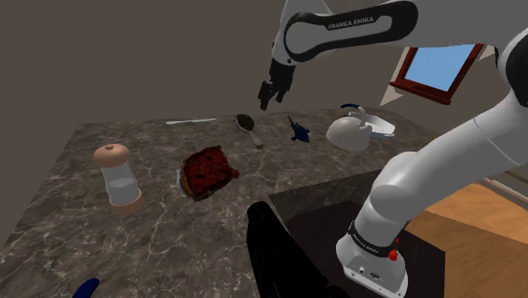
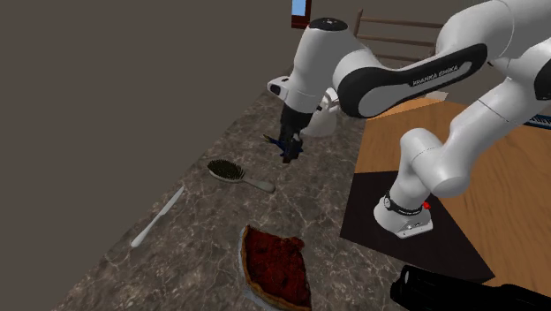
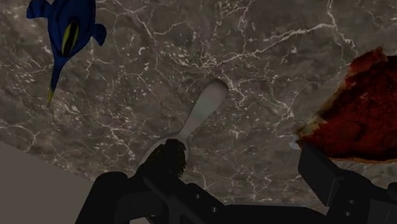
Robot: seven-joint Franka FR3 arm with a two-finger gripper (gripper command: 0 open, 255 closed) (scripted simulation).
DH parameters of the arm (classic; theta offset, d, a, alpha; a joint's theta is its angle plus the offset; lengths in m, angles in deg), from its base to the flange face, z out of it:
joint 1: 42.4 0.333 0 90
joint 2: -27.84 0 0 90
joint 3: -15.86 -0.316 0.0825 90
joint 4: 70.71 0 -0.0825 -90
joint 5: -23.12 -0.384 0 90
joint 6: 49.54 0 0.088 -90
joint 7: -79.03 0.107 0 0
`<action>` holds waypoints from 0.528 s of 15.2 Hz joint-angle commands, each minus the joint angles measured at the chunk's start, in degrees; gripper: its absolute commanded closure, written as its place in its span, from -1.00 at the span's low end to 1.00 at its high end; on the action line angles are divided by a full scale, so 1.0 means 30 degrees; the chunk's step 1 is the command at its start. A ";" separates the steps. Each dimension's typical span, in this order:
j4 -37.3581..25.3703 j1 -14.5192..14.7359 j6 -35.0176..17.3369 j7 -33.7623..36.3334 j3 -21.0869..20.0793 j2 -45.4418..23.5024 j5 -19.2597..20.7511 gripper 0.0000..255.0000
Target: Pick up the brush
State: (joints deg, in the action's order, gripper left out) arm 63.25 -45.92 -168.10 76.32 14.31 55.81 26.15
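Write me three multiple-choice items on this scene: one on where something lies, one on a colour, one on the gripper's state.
1. Where does the brush lie?
A. On the counter, between the knife and the toy fish
B. On the floor
C. On the pie slice

2. What colour is the toy fish?
A. Red
B. Blue with yellow
C. Green

3. How is the gripper?
A. Shut on the brush
B. Open, above the brush
C. Shut on nothing

Answers:
1 A, all three lie in a row on the counter.
2 B, the wrist view shows its colours.
3 B, its fingers stand apart, touching nothing.
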 commanded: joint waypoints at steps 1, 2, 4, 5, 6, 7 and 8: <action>-0.0096 -0.0230 -0.1195 0.0353 0.0129 -0.1229 -0.0023 -1.00; -0.0181 -0.0330 -0.1740 0.0533 0.0186 -0.1842 -0.0041 -1.00; -0.0421 -0.0522 -0.2790 0.0882 0.0305 -0.3099 -0.0087 -1.00; -0.0577 -0.0614 -0.3294 0.1050 0.0367 -0.3742 -0.0118 -1.00; -0.0756 -0.0702 -0.3782 0.1213 0.0431 -0.4392 -0.0153 -1.00; -0.0957 -0.0788 -0.4255 0.1371 0.0495 -0.5050 -0.0196 -1.00; -0.1181 -0.0870 -0.4711 0.1523 0.0563 -0.5713 -0.0246 -1.00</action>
State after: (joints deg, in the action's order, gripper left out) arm 60.77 -48.21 -180.66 80.52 15.70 41.16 25.55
